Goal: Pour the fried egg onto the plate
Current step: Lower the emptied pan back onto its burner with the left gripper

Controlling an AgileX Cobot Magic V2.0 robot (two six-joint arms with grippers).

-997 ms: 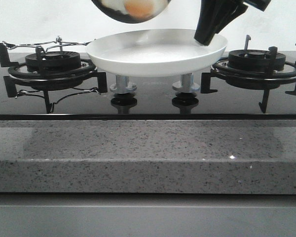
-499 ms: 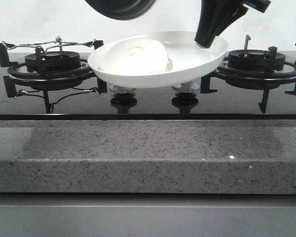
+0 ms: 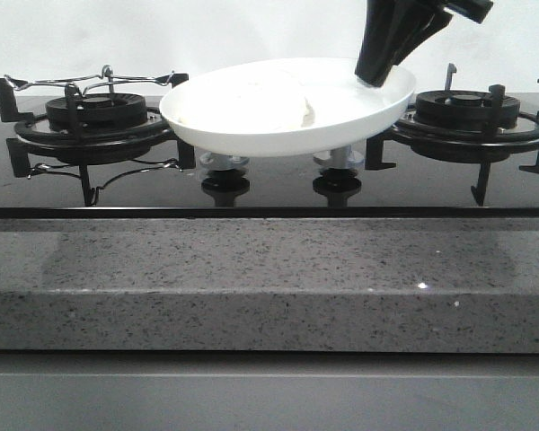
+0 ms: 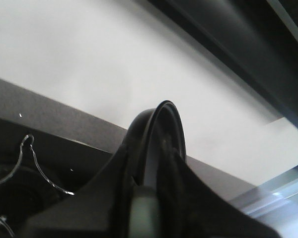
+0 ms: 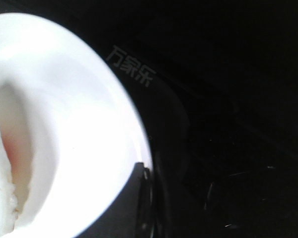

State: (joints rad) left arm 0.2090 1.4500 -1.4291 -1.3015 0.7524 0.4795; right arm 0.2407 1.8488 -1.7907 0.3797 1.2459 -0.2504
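Gone from above the plate is the round black frying pan that hung tipped there half a second ago; the front view no longer shows it, and the egg that was in it a second ago now lies on the plate.

Nearest is the grey speckled stone bench (image 3: 269,278), with the glossy black glass hob (image 3: 269,189) set behind its edge. Two small round control knobs (image 3: 226,182) stand at the middle of the hob, a black iron burner grate (image 3: 90,126) to the left and another (image 3: 472,121) to the right.

Above the knobs, between the two burners, the wide shallow glossy white plate (image 3: 341,130) is held off the hob, tilted slightly down toward the left. The right end effector (image 3: 382,67) — black, reaching down from above — is clamped on the plate's far right rim; the right wrist view shows a dark finger (image 5: 134,208) pressed against the rim.

The pale cream-white fried egg (image 3: 251,108) lies in the left half of the plate, its orange yolk faintly visible in the right wrist view.

The left end effector (image 4: 144,208) is out of the front view; its wrist camera shows it closed on the handle of the black frying pan (image 4: 164,139), seen edge-on against the white wall.
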